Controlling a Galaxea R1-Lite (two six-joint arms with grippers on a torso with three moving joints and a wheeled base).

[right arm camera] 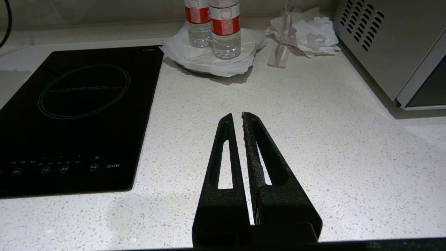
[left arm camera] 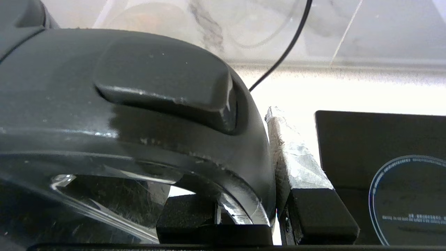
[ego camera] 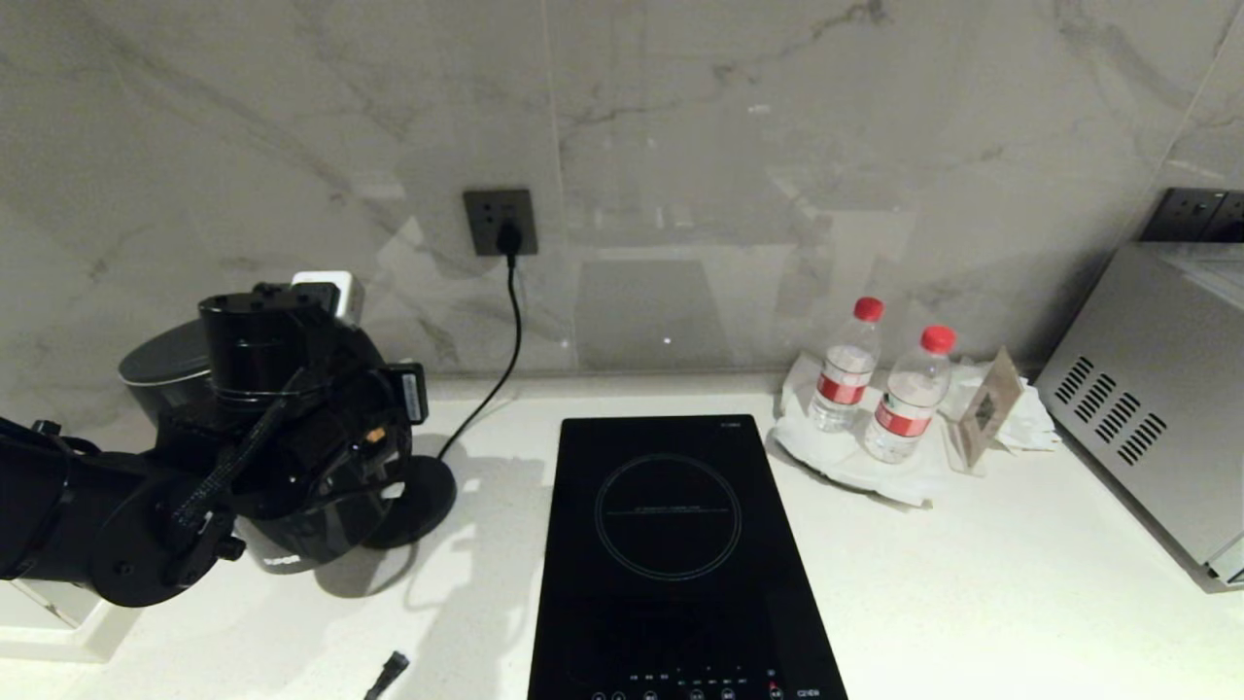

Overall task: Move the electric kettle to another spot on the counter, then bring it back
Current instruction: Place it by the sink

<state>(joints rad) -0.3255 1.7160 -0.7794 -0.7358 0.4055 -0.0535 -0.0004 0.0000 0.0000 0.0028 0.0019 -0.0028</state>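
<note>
At the left of my head view, the left gripper (ego camera: 326, 486) is clamped on the electric kettle's (ego camera: 292, 540) handle, beside its power base (ego camera: 423, 501) (right gripper (right arm camera: 241, 120) pinched shut, empty, above the counter (right arm camera: 313, 139)).

Glossy black electric kettle (ego camera: 301, 530), white speckled counter (ego camera: 1011, 583) — red-capped bottles (ego camera: 846, 365)

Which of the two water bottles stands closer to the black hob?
The left bottle, nearer the hob; the other bottle stands further right, toward the metal oven.

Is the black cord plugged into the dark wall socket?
Yes, in the head view the black cord's plug sits in the dark wall socket on the marble wall.
</note>
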